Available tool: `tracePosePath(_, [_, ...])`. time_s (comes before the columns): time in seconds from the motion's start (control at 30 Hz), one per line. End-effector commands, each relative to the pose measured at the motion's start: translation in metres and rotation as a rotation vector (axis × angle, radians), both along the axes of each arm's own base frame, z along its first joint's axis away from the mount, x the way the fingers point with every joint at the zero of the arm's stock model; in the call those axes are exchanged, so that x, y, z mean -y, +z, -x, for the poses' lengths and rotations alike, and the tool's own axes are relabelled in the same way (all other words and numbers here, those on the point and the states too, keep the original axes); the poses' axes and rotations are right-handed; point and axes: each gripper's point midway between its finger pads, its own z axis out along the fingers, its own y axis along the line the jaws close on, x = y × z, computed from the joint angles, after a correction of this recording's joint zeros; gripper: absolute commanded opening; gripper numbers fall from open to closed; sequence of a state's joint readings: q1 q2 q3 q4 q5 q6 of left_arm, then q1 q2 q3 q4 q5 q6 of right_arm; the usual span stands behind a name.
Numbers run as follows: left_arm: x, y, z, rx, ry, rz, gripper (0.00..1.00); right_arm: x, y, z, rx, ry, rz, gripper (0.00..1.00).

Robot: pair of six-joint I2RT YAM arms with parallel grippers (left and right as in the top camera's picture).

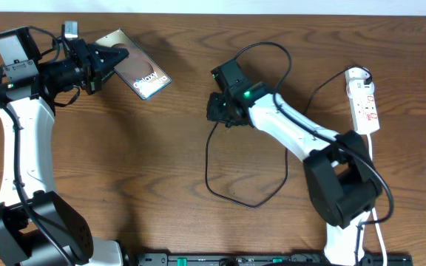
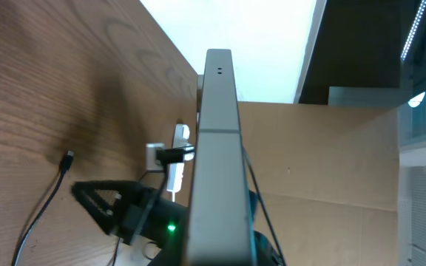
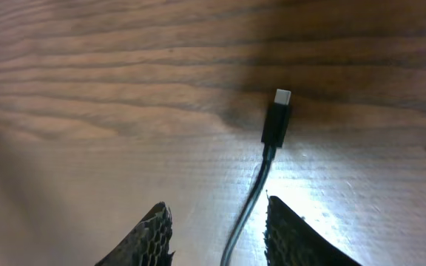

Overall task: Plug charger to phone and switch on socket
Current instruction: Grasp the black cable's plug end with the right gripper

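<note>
The charger was straddled by the parted right fingers, judged best pinched just behind its tip, while the phone was clamped by the left fingers.

Dark-brown wood-grain table fills the overhead view. A pale off-white strip runs along its far edge, behind the left end effector.

Left wrist view, past the table edge ahead of that end effector:
- bright blown-out white area
- tan cardboard-like panel below it
- dark panel to the rt, w/ a row of small white light dots
- grey-white cabinet-like unit far rt, detail unclear

Right wrist view: bright glare patch on the table just ahead & rt of the right end effector. Darker shadow band further ahead.
</note>
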State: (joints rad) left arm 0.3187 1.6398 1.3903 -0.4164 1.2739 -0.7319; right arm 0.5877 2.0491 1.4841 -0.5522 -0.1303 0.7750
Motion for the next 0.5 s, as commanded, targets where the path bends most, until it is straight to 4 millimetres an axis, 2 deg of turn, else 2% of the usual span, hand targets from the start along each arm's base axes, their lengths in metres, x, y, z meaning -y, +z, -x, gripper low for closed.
tracePosePath(0.0, [0.004, 0.019, 0.007, 0.046, -0.033, 0.018, 0.07, 0.002, -0.012, -0.006, 0.01, -0.07, 0.047, 0.36])
tracePosePath(0.17, [0.004, 0.018, 0.008, 0.034, -0.033, 0.022, 0.07, 0.004, -0.032, -0.004, -0.018, -0.09, 0.081, 0.36])
tracePosePath(0.47, [0.004, 0.018, 0.008, 0.034, -0.033, 0.022, 0.07, 0.003, -0.04, -0.01, -0.003, -0.114, 0.078, 0.34])
